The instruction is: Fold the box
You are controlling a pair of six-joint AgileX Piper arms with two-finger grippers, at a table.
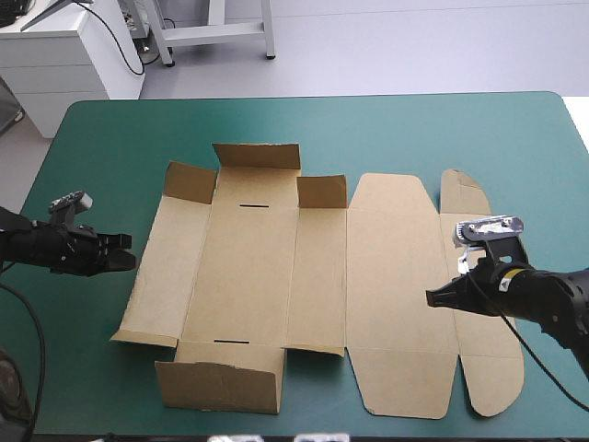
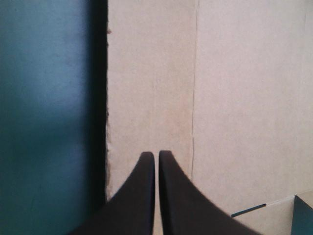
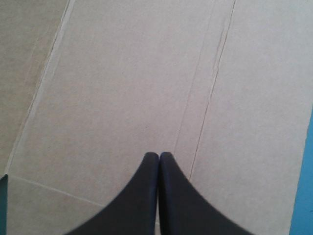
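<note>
The box (image 1: 267, 276) lies opened out in the middle of the teal-green desk (image 1: 110, 138), its end flaps raised and its remaining panels flat. The left gripper (image 1: 134, 251) is clenched, empty, at the box's left edge. The right gripper (image 1: 430, 297) is clenched, empty, over the right-hand panel, its arm hiding part of the outermost flap. Both wrist views show a cropped stretch of brown board and some of the desk.

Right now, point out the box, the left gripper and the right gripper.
box (image 1: 248, 276): high view, its middle panel
left gripper (image 1: 132, 256): high view, tips of its fingers
right gripper (image 1: 433, 296): high view, tips of its fingers
</note>
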